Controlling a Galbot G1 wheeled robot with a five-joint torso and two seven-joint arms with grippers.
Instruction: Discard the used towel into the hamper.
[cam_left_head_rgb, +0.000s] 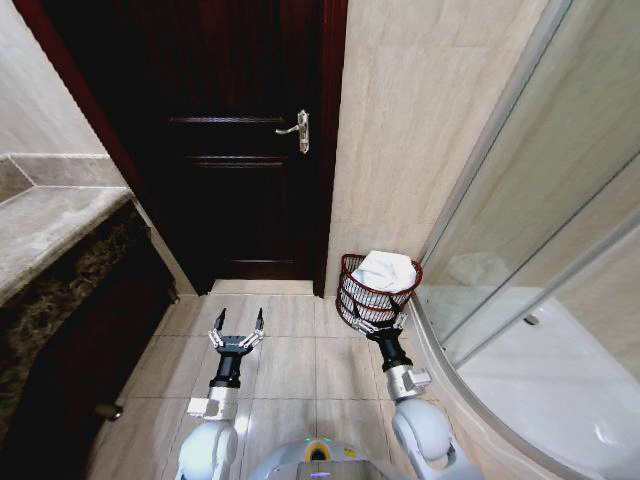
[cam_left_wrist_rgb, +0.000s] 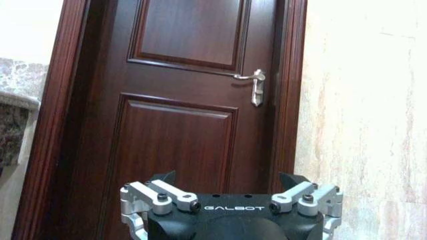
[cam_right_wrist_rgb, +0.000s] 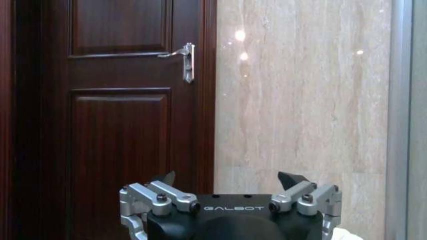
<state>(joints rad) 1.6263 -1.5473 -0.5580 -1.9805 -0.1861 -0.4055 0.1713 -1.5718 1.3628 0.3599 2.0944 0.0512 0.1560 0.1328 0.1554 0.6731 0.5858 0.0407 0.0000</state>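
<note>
Fingers of both grippers stand apart and hold nothing. Taking the hamper as the landmark: the door is behind it to the robot's left, the glass shower wall to its right, the counter far off to its left. The right gripper hovers just in front of the hamper's rim; the left gripper hangs over the floor, well to its left. A white towel lies inside the hamper, so the drop looks done. Next, I judge, both arms only need to pull away.
</note>
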